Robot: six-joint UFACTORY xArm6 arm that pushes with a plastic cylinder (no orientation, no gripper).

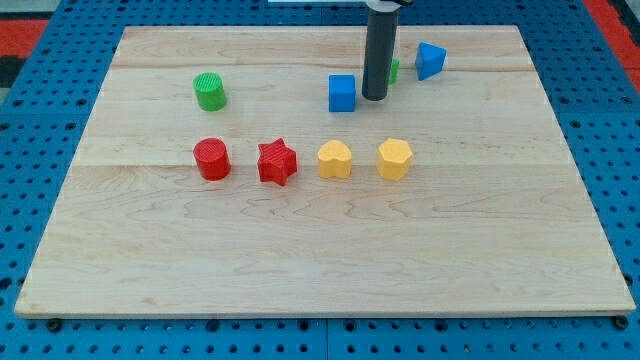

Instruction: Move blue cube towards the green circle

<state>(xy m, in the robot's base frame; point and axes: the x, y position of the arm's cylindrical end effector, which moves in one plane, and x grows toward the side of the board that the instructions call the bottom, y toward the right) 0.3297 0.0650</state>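
The blue cube (342,93) sits on the wooden board near the view's top, a little right of centre. The green circle (210,91), a short green cylinder, stands well to its left at about the same height in the view. My tip (375,97) rests on the board just to the right of the blue cube, close to it with a narrow gap. The dark rod rises straight up out of the view's top.
A green block (394,70) is mostly hidden behind the rod. A blue triangular block (430,61) lies right of it. A row below holds a red cylinder (212,159), red star (277,162), yellow heart (335,159) and yellow hexagon (395,158).
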